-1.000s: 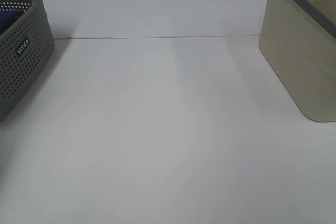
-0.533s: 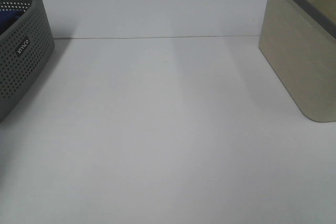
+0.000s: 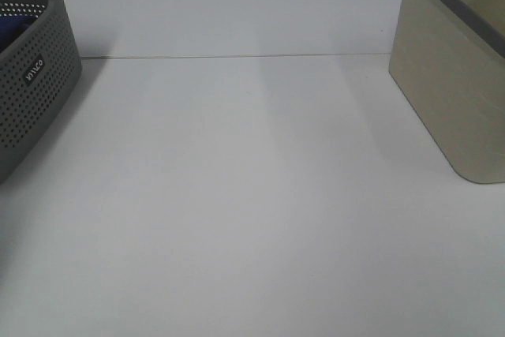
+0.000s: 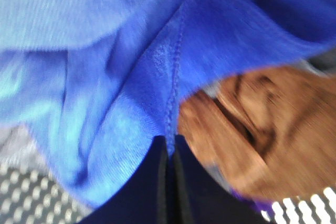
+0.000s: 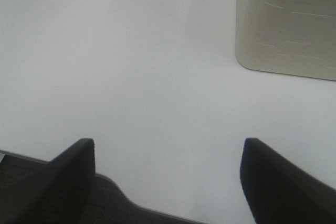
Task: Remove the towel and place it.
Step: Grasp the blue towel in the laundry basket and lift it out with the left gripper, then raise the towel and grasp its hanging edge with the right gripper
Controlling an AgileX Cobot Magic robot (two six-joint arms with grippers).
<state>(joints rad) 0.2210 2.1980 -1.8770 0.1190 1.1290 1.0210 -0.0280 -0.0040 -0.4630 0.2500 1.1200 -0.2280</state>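
Observation:
The towel (image 4: 121, 77) is a crumpled royal-blue cloth that fills most of the left wrist view. My left gripper (image 4: 169, 148) is shut on a stitched fold of its hem, the two dark fingers pressed together with the cloth edge pinched between them. In the high view only a sliver of the towel (image 3: 9, 28) shows inside the dark grey perforated basket (image 3: 31, 92) at the far left. Neither gripper appears in that view. My right gripper (image 5: 168, 174) stands open over bare white table, nothing between its fingers.
A brown cloth (image 4: 262, 129) lies beside the towel in the grey basket. A beige bin (image 3: 454, 69) with a grey rim stands at the right, also seen as the beige bin (image 5: 286, 22) from the right wrist. White tabletop (image 3: 252, 195) spans between them.
Nothing has moved in the high view over the last second.

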